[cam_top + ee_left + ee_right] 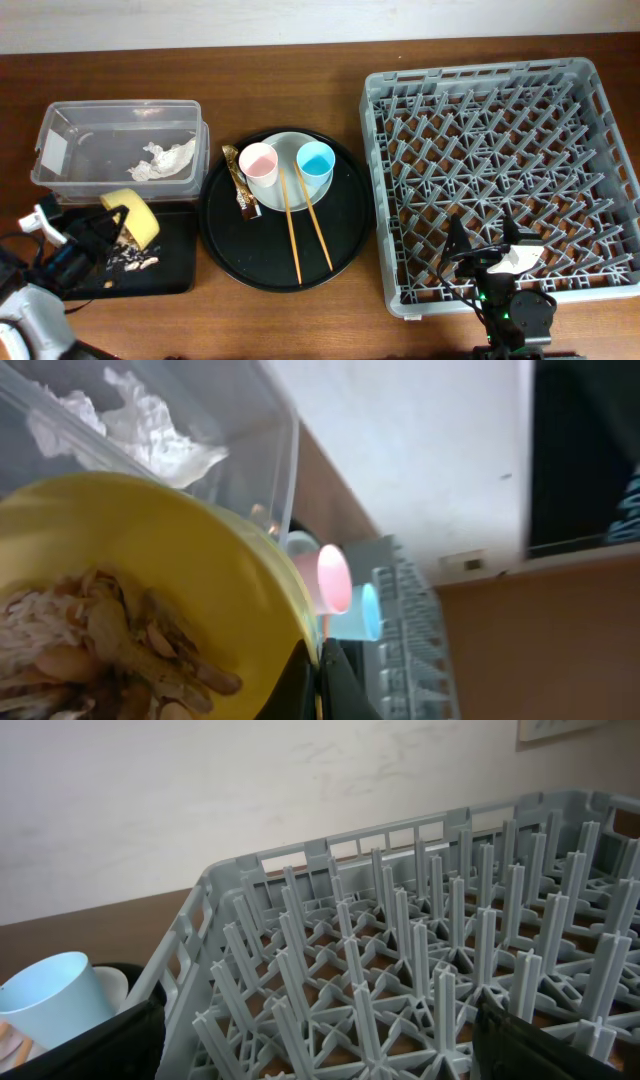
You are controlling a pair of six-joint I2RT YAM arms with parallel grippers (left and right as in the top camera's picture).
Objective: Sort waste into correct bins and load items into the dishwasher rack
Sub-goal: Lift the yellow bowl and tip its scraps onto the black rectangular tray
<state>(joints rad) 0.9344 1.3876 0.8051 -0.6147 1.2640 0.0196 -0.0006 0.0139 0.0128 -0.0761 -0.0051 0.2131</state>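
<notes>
Your left pincer (112, 228) is grasping the yellow bowl (132, 212) tilted, so scraps (135, 262) are falling onto the tray (178, 255) beneath.

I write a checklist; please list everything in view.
rack: one, grey, right.
round tray: one, black, centre.
plate: one, grey-green, on round tray.
pink cup: one, on plate.
blue cup: one, on plate.
chopsticks: pair, wooden, across plate.
wrapper: one, gold, round tray.
box: one, clear, left.
tissue: one, white, in box.
flat tray: one, black, front-left.
scraps: several, beige, flat tray, bowl.
bowl: one, yellow, over flat tray.
left pincer: black, grips bowl.
right pincer: black, open above rack.
</notes>
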